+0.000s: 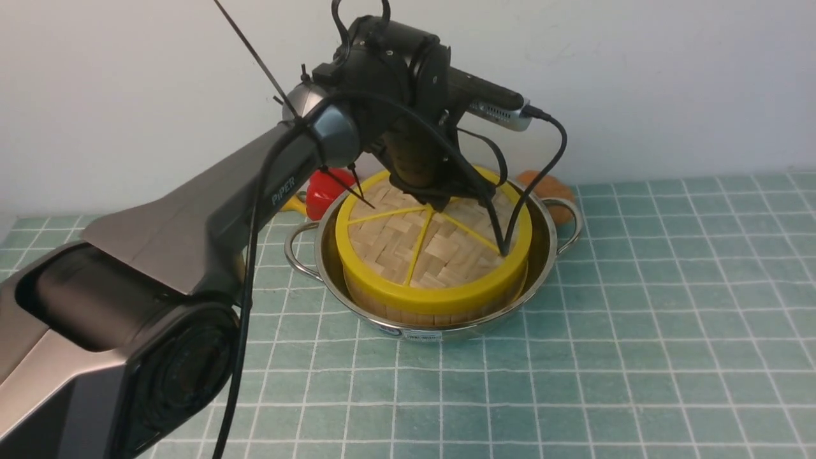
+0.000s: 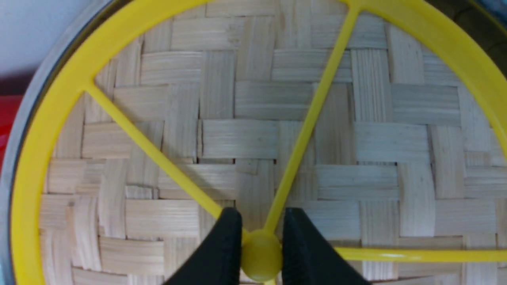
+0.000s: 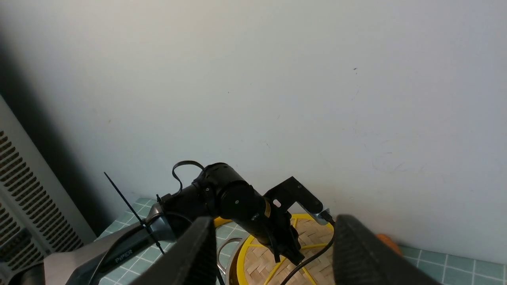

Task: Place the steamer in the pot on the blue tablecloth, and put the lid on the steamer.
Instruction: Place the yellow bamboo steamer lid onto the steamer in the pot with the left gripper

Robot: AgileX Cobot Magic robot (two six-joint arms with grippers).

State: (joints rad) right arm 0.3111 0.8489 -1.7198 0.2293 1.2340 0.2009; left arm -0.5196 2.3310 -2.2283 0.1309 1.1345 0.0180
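Plain white wall is rising behind the desk, whose top is lying under the blue tablecloth (image 1: 637, 357). The left jaws are pinching narrowly on the yellow centre hub (image 2: 261, 255) of the lid (image 1: 433, 245), with the black fingers (image 2: 225, 245) pressing it from both sides. The lid is lying on the steamer (image 1: 414, 313), whose pale wall is showing just below the yellow rim. The steamer is sitting inside the pot (image 1: 548, 255) on the cloth. The right jaws are standing wide, gripping nothing, raised well apart from the pot and facing the wall.

Both placements are looking done, so the risk is lying in the letting go. If the left jaws are rising before parting, the lid is likely coming up with them. If they are sliding sideways, the lid could be dragged off centre. A black cable (image 1: 517, 220) is drooping from the wrist onto the lid near its rim and could be snagging there as the arm pulls away.
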